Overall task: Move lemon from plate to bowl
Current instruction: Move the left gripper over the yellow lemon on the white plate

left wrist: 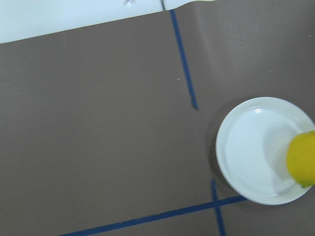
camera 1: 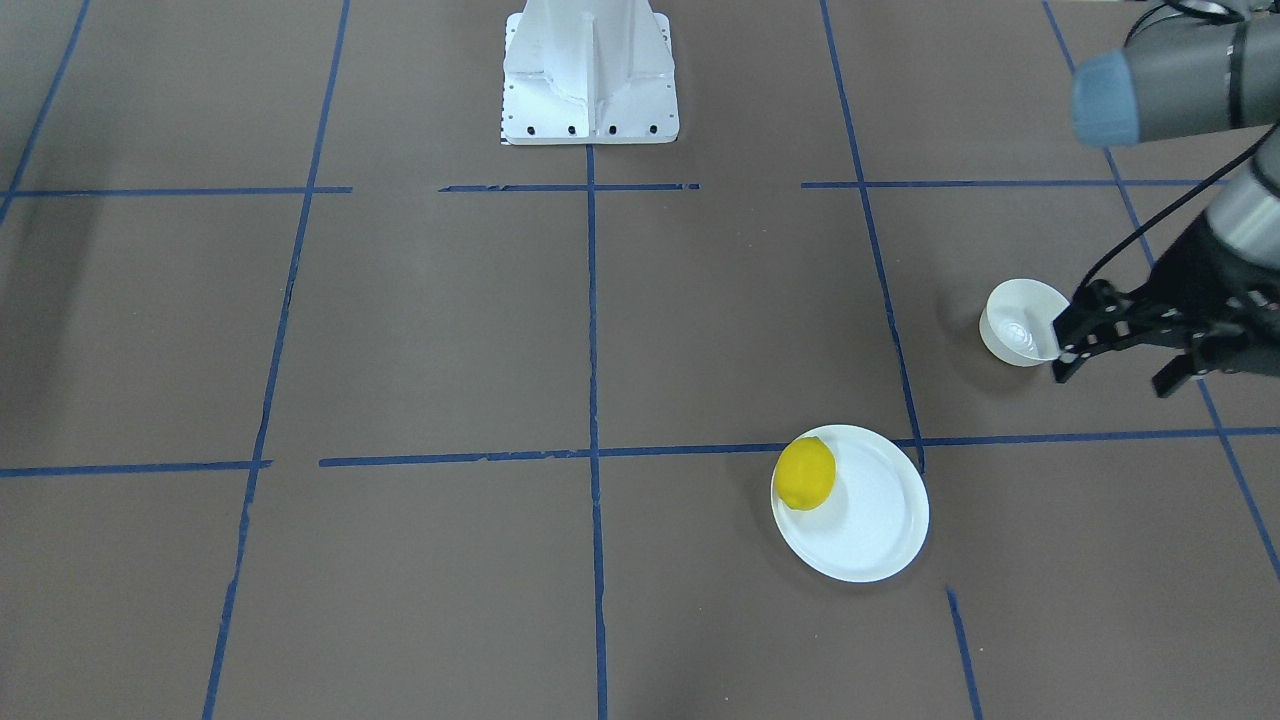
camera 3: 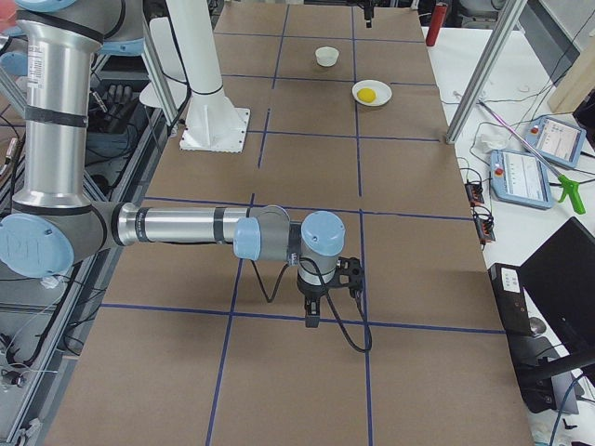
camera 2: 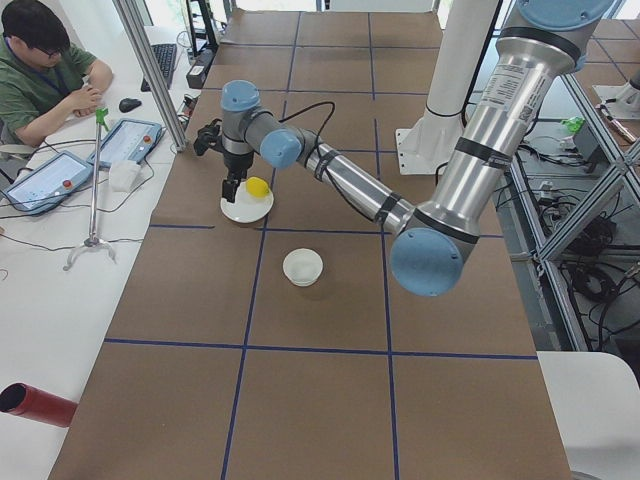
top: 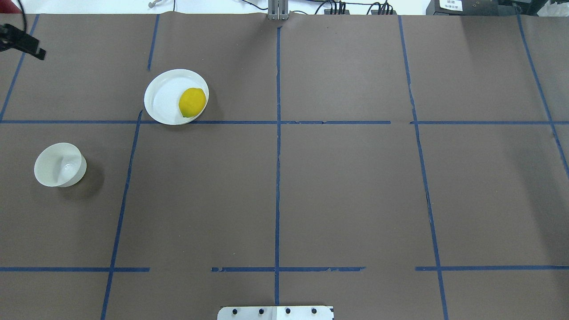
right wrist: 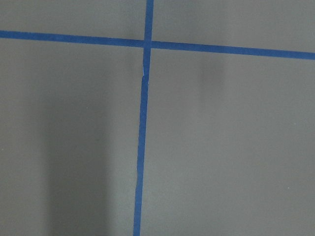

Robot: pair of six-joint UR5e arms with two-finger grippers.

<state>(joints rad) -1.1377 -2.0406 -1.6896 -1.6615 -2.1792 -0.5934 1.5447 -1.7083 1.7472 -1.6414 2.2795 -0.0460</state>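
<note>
Obs. from the floor, dirs. per overhead view clock face.

Lemon (top: 192, 102) is on the plate (top: 164, 95), lying on its side at the plate's 3 o'clock, touching the rim there. Long axis runs approx. 1 to 7 o'clock, the slightly more pointed end twd. 7. Nothing is touching it but the plate.

Plate sits flat on the brown table (top: 338, 186), with its 6 o'clock edge over a blue tape line (top: 278, 178). The rest of the plate surface is bare.

Bowl (top: 60, 164) is upright with its mouth up, at approx. 8 o'clock from the plate and well apart from it.

Left gripper (camera 1: 1110, 375) is held in the air at the table's left side. In the front-facing view it overlaps the bowl's rim, but it isn't in contact w/ bowl, plate or lemon. Jaws look spread, nothing between them. The left wrist cam looks down on the plate at its frame's right edge, w/ the lemon cut off by that edge.

Right gripper (camera 3: 311, 316) points down over the table's far right end, well apart from all three items. Seen only in the right-side view, with its jaws apart. The right wrist cam shows only table and tape.
</note>
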